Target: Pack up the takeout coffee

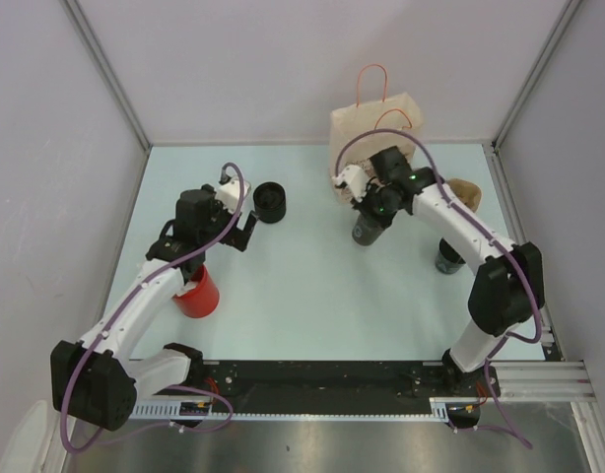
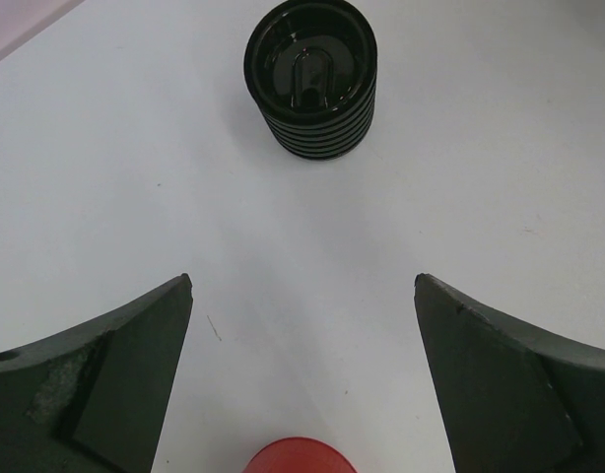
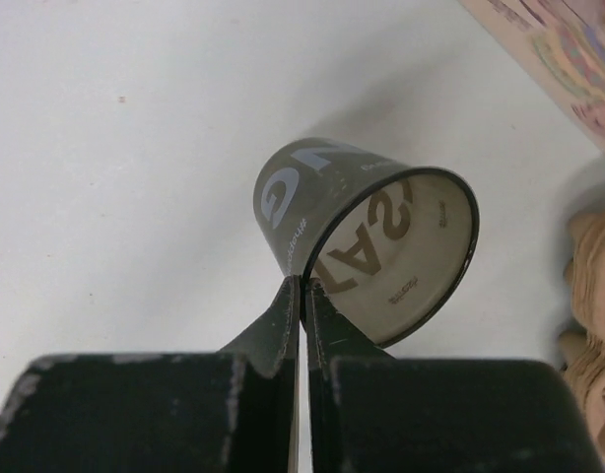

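Right jaws pinch the rim of a dark printed cup (image 3: 302, 197), tilted over the bench (image 1: 302, 296) just beside the paper bag (image 1: 376, 123). Left jaws gape wide, holding nothing, with a black lidded cup (image 2: 312, 79) ahead and a red cup (image 1: 197, 291) behind.

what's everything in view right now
paper bag: 1, tan with orange handles, far right, upright
pulp carrier: 1, brown, right of the bag
ribbed cup: 1, black with lid, far centre-left
red cup: 1, red, near left, beside left arm
printed cup: 1, dark olive, tilted, before the bag
dark cup: 1, dark, right side beneath right arm
table: 1, pale green
left claw: 1, black, open, facing ribbed cup
right claw: 1, black, shut on printed cup's rim
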`<action>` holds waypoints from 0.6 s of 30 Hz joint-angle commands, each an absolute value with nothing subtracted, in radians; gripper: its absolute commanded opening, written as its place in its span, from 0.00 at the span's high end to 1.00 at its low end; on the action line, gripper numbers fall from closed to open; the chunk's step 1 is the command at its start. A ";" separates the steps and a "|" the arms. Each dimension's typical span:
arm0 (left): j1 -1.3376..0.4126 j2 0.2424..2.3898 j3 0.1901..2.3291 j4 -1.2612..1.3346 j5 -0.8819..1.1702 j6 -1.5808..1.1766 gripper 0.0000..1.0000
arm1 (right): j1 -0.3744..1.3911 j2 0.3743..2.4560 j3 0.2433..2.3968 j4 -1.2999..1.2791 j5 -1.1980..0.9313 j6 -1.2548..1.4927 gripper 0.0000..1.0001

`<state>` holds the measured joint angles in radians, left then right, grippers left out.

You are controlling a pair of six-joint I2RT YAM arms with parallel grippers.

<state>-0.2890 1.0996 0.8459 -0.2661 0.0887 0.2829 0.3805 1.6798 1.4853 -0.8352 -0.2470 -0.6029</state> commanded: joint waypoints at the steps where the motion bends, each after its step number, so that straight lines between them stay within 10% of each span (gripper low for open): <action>1: -0.278 1.108 0.854 -0.206 0.012 0.241 0.01 | 0.531 1.637 1.483 -0.844 -0.057 -0.623 1.00; 18: -0.238 1.137 0.857 -0.173 0.003 0.206 0.01 | 0.853 1.776 1.532 -0.874 0.074 -0.646 1.00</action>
